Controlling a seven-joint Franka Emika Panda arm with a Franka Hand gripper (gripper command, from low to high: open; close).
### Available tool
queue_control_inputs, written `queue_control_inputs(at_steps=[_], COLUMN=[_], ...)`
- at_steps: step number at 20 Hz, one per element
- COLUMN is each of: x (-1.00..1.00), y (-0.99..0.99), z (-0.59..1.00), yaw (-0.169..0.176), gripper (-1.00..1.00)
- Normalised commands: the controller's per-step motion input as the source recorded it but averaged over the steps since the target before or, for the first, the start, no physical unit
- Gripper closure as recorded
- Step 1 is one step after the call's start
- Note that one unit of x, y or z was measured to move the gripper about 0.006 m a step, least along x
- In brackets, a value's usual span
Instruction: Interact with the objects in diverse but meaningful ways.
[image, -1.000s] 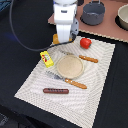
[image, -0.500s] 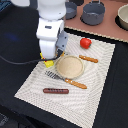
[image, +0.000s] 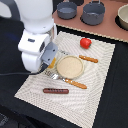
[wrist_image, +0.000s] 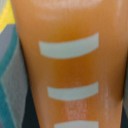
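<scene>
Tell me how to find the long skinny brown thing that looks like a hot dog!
Look at the pale striped placemat in the middle of the dark table. The round tan plate sits on it, and near the mat's front edge lies the thin brown sausage. It lies alone and is dark reddish brown, unlike the orange-handled fork beside the plate.

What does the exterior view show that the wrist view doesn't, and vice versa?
Only the exterior view: the red tomato, round tan plate, thin brown sausage, placemat and grey pots at the back, with the arm low at the mat's edge on the exterior view's left. Only the wrist view: the pale curved stripes on the orange object. Shared: the orange object at the gripper, and perhaps a yellow item, seen as a yellow corner; uncertain.
</scene>
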Motion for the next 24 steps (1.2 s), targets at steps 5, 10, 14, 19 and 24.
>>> queue_control_inputs(at_steps=[5, 10, 14, 19, 24], x=[0.30, 0.31, 0.23, 0.03, -0.01], y=[-0.64, -0.53, -0.50, -0.48, -0.53], z=[0.00, 0.00, 0.00, -0.03, -0.04], yaw=[-0.119, -0.146, -0.143, -0.114, -0.099], gripper=[1.00, 1.00, 1.00, 1.00, 1.00])
